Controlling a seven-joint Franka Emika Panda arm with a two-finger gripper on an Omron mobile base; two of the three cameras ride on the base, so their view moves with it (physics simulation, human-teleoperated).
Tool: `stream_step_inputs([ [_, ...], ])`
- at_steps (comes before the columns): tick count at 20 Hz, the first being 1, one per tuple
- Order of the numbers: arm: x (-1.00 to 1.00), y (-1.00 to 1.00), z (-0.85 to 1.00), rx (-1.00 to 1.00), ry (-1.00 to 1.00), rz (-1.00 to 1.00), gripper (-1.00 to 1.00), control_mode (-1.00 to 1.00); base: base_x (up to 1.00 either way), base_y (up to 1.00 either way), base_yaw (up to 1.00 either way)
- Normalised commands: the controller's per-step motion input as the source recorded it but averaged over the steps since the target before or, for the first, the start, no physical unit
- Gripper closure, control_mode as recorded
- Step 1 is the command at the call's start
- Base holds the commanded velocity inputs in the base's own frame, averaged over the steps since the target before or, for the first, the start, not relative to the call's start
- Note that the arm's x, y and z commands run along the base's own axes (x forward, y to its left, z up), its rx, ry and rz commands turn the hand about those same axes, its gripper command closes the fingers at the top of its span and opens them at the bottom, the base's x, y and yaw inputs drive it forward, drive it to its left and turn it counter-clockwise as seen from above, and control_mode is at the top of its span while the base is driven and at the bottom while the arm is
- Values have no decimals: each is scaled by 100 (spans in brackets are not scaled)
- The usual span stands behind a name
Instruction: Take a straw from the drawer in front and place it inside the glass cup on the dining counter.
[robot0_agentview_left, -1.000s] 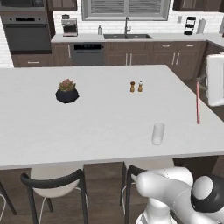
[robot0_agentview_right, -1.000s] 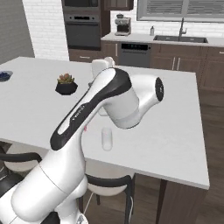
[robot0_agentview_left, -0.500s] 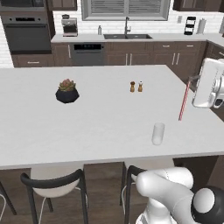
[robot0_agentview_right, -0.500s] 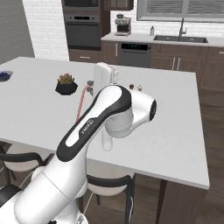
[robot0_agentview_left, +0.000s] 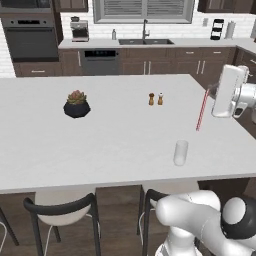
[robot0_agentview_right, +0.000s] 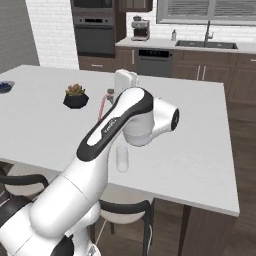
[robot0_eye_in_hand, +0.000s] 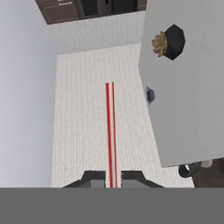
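My gripper (robot0_agentview_left: 210, 92) is shut on the top end of the thin red straw (robot0_agentview_left: 201, 111), which hangs slanted above the white dining counter (robot0_agentview_left: 115, 135). The straw's lower tip is a little right of and beyond the clear glass cup (robot0_agentview_left: 180, 152), which stands upright near the counter's front edge. From the right base view the straw (robot0_agentview_right: 102, 107) hangs behind my forearm, up and left of the cup (robot0_agentview_right: 121, 158). In the hand view the straw (robot0_eye_in_hand: 110, 131) runs straight out between my dark fingertips (robot0_eye_in_hand: 94, 177). The drawer is out of view.
A black potted plant (robot0_agentview_left: 76, 105) and two small brown shakers (robot0_agentview_left: 155, 99) stand on the counter, left of the straw. Dark-backed chairs (robot0_agentview_left: 62, 207) are tucked under the front edge. A small blue dish (robot0_agentview_right: 5, 86) sits at the counter's far left end.
My hand has swung left from the counter's right edge, carrying the straw inward over the top and closer to the cup. The straw now slants more.
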Motion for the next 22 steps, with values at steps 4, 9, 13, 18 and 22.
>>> stream_step_inputs([
  [4,3,-17,-23,-16,0,-3,100,-100,0,0,0],
  [9,16,-1,-46,-12,0,-2,100,-100,0,0,0],
  [13,27,0,-43,0,1,0,100,-100,0,0,0],
  [18,34,0,-20,1,0,0,100,-100,0,0,0],
  [22,35,0,-21,0,0,0,100,-100,0,0,0],
])
